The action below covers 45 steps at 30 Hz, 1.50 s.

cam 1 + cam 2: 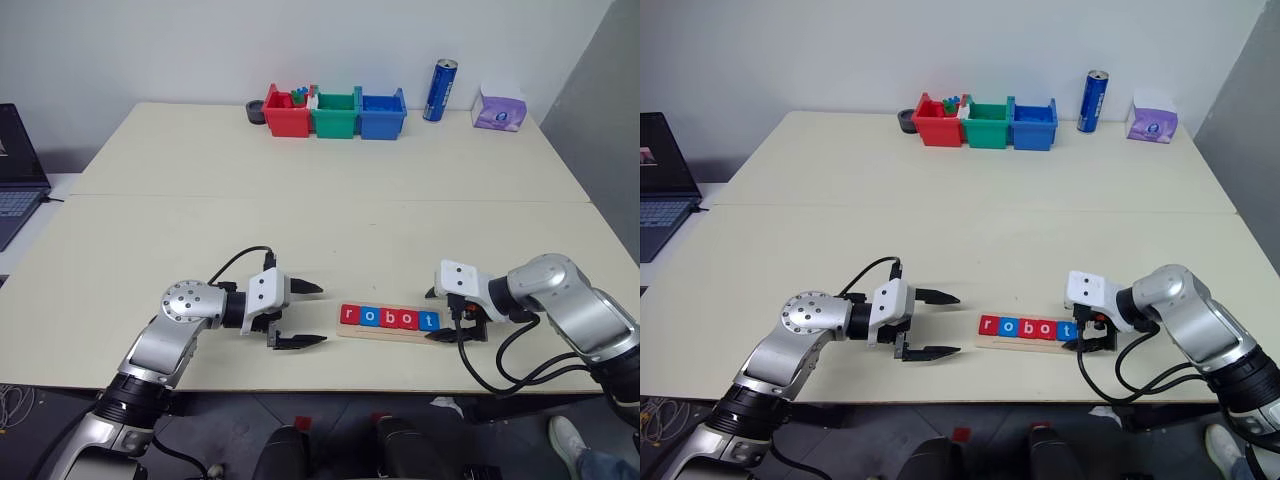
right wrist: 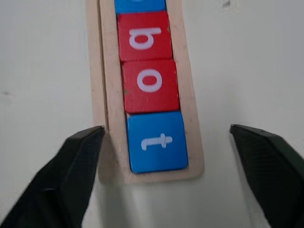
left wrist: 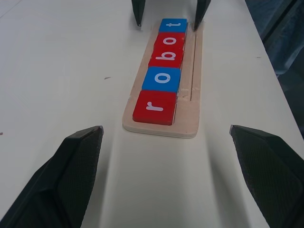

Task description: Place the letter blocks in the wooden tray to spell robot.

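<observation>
1. Cream tabletop [image 1: 300, 230] carries the wooden tray [image 3: 187, 121] near its front edge, five letter blocks [image 1: 389, 318] in it reading "robot".
2. Left gripper [image 1: 298, 314] gapes wide beside the tray's "r" end.
3. Right gripper [image 2: 166, 180] straddles the "t" end, spread wide, its fingers partly cut off.

head stereo overhead, wrist cameras facing tray [image 3: 187, 121]

five letter blocks [image 1: 389, 318], one wooden tray [image 1: 388, 333], three bins [image 1: 335, 113]
</observation>
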Each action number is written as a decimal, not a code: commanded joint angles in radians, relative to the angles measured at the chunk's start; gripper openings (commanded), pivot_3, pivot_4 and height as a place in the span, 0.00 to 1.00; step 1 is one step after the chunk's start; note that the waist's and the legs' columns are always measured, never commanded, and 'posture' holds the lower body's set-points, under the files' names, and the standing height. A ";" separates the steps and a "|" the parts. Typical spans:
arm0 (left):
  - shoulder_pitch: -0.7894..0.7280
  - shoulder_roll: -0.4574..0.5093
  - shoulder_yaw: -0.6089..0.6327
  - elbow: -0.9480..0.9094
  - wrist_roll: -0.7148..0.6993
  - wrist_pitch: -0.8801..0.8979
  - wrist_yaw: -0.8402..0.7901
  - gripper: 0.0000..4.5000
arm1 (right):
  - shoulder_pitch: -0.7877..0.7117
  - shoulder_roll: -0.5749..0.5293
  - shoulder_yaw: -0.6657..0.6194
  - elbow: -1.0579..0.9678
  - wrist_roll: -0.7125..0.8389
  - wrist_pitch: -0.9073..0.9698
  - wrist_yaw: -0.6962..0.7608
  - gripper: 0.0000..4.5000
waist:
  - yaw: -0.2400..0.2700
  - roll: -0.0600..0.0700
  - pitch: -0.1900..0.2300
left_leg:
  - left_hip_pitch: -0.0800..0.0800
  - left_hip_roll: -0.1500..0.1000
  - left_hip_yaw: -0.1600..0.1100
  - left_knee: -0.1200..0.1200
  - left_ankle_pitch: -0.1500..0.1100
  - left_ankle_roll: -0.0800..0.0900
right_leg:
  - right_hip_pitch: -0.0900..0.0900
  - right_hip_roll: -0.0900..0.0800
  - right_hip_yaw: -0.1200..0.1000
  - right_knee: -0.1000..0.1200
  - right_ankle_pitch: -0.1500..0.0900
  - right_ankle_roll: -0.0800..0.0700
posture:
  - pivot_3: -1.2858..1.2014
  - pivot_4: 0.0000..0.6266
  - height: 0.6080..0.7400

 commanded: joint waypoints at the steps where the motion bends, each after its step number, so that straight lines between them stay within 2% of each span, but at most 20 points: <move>1: 0.007 0.003 0.009 -0.034 -0.004 -0.014 0.005 1.00 | 0.029 -0.042 -0.117 -0.107 0.061 0.044 -0.011 0.99 | 0.001 0.000 0.000 | 0.000 0.000 0.000 0.000 0.000 0.000 | 0.000 0.000 0.000 0.000 0.000 0.000 | 0.52 0.24 1.00; 8: 0.019 0.009 0.013 -0.040 -0.009 -0.014 0.008 1.00 | 0.202 -0.039 -0.263 -0.237 0.111 0.111 -0.125 0.99 | 0.003 0.000 0.000 | -0.001 0.000 0.000 0.000 0.000 0.000 | 0.000 0.000 -0.002 0.000 0.000 0.000 | 0.52 0.24 1.00; 9: 0.020 0.010 0.013 -0.039 -0.010 -0.015 0.006 1.00 | 0.228 -0.034 -0.276 -0.253 0.114 0.120 -0.145 0.96 | 0.002 0.000 0.000 | -0.001 0.000 0.000 0.000 0.000 0.000 | 0.000 0.000 -0.002 0.000 0.000 0.000 | 0.52 0.24 1.00; 12: 0.014 0.011 0.013 -0.025 -0.008 -0.020 0.002 1.00 | 0.311 -0.019 -0.289 -0.294 0.109 0.136 -0.210 0.78 | 0.002 0.000 0.000 | -0.001 0.000 0.000 0.000 0.000 0.000 | 0.000 0.000 -0.002 0.000 -0.002 0.003 | 0.52 0.24 1.00; 20: 0.006 0.013 0.011 -0.009 -0.004 -0.030 -0.004 1.00 | 0.371 -0.008 -0.262 -0.289 0.088 0.126 -0.283 0.13 | 0.001 0.000 0.000 | 0.000 0.000 0.000 0.000 0.000 0.000 | 0.000 0.000 -0.001 0.000 -0.002 0.004 | 0.52 0.24 1.00; 22: 0.005 0.011 0.012 -0.006 -0.003 -0.031 -0.004 1.00 | 0.367 -0.007 -0.249 -0.275 0.077 0.123 -0.299 0.01 | 0.000 0.000 0.000 | 0.000 0.000 0.001 0.000 0.000 0.000 | 0.000 0.000 -0.001 0.000 -0.002 0.004 | 0.52 0.24 1.00; 37: 0.018 0.012 0.020 -0.015 -0.005 -0.029 0.004 1.00 | 0.306 0.001 -0.200 -0.251 0.081 0.112 -0.314 0.01 | 0.001 0.000 0.000 | 0.000 0.000 0.001 0.000 0.000 0.000 | 0.000 0.000 -0.001 0.000 -0.002 0.004 | 0.52 0.24 1.00; 42: 0.013 0.005 0.042 -0.004 -0.020 -0.003 0.036 1.00 | 0.311 -0.033 -0.283 -0.247 0.131 0.071 -0.265 0.01 | 0.001 0.000 0.000 | 0.000 0.000 0.000 0.000 0.000 0.000 | 0.000 0.000 -0.001 0.000 -0.002 0.004 | 0.52 0.24 1.00; 45: 0.007 0.024 0.054 -0.006 -0.046 0.028 0.008 1.00 | 0.332 -0.047 -0.374 -0.282 0.240 0.066 -0.184 0.14 | 0.001 0.000 0.000 | -0.001 0.000 0.000 0.000 0.000 0.000 | 0.000 0.000 -0.001 0.000 -0.002 0.004 | 0.52 0.24 1.00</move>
